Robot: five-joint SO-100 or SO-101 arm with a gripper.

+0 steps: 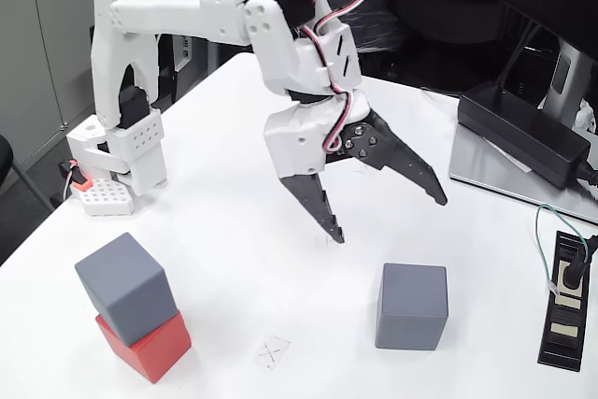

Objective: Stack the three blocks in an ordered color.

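Counter (234,259): smooth white, faint sheen. Red block (149,348) and grey block (126,285) stacked on it: matt, plain faces. Second grey block (412,306), right of the stack: same matt finish. Arm shell (196,7): white moulded plastic. End effector (388,217): black plastic fingers, serrated edges. Power brick (523,133), far right: dull black plastic

No legible text, brand name or number appeared on any item. The one sign present was a small X-shaped cross mark (272,352) drawn on a pale square patch lying flat on the desk (234,137), near the front edge, between the stacked pair of blocks at the left and the single grey block at the right of the fixed view. The black power strip (566,298) at the right edge carried pale rectangular patches resembling labels, but any printing on them was too small to be read.
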